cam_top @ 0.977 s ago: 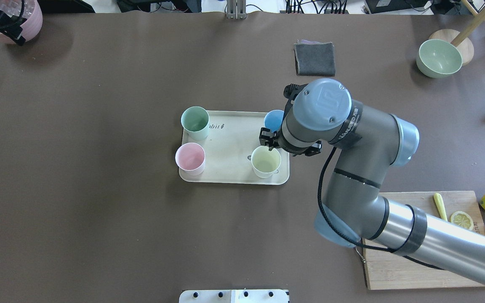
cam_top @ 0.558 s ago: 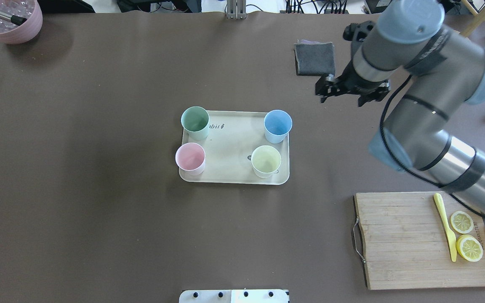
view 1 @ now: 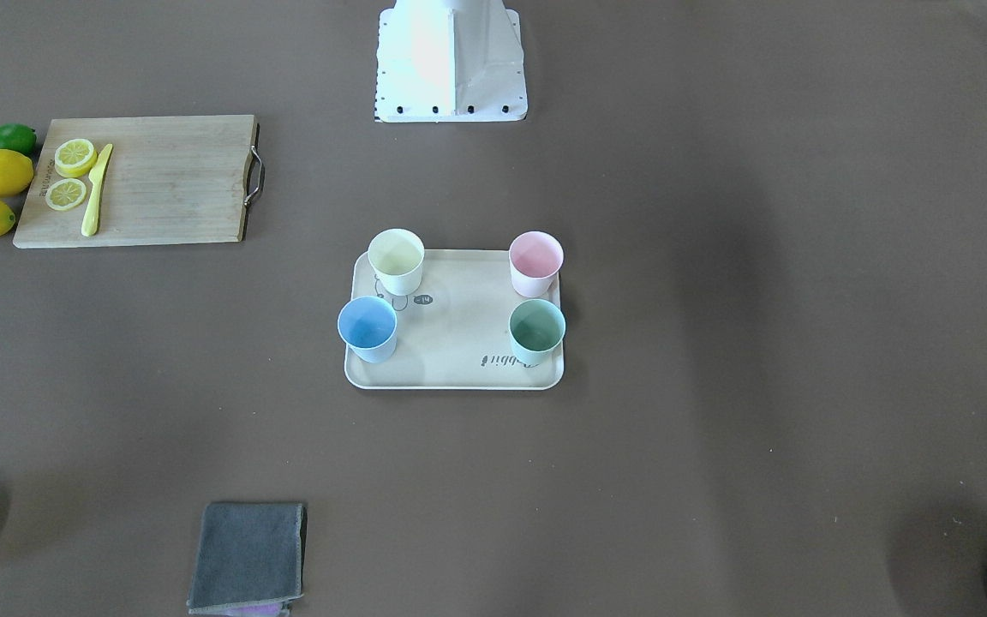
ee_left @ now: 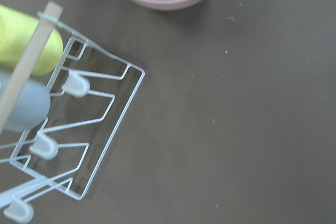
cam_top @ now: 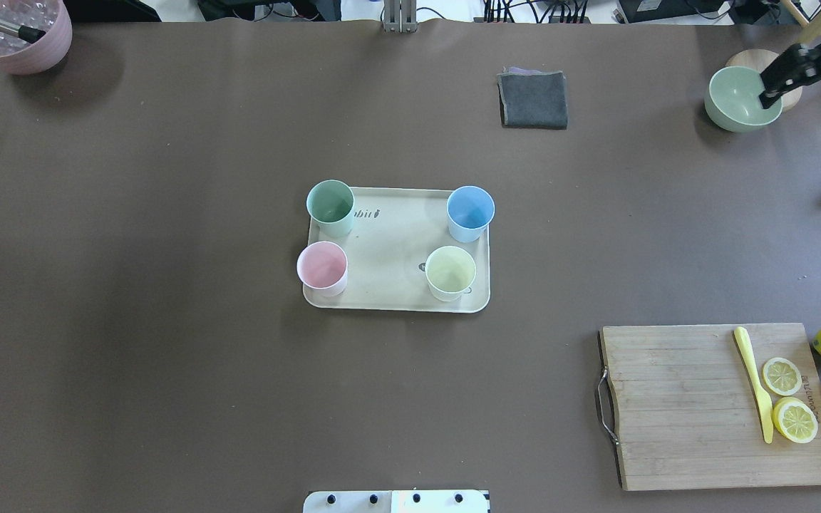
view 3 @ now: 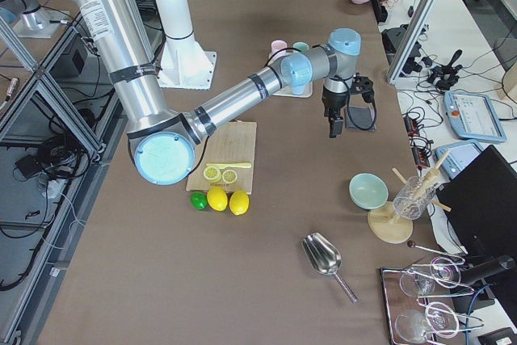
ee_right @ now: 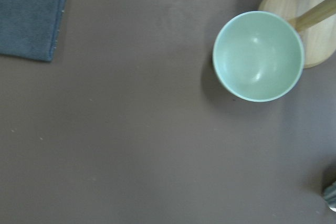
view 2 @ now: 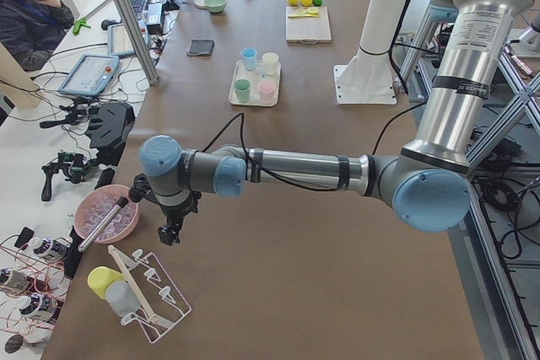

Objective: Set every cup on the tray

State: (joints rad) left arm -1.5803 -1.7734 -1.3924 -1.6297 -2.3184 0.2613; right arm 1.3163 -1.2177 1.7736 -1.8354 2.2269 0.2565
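Note:
The cream tray [cam_top: 396, 246] lies mid-table, also in the front view [view 1: 459, 343]. On it stand the mint green cup [cam_top: 330, 206], light blue cup [cam_top: 470, 212], pink cup [cam_top: 322, 267] and pale yellow cup [cam_top: 450, 272], one in each corner, all upright. My right gripper [cam_top: 804, 80] is open and empty at the far right, above the green bowl, well away from the tray. My left gripper [view 2: 169, 230] shows only in the left side view, beside the pink bowl; it is open.
A green bowl [cam_top: 742, 98] and wooden stand are far right. A grey cloth [cam_top: 533, 100] lies beyond the tray. A bamboo cutting board [cam_top: 681, 406] holds a yellow knife and lemon slices. A pink bowl [cam_top: 15, 39] and a wire rack [ee_left: 79, 129] are at far left.
My right gripper has left the yellow cup on the tray and swung up and away to the far right, over the green bowl. My left gripper has left the overhead view. The cups stayed put.

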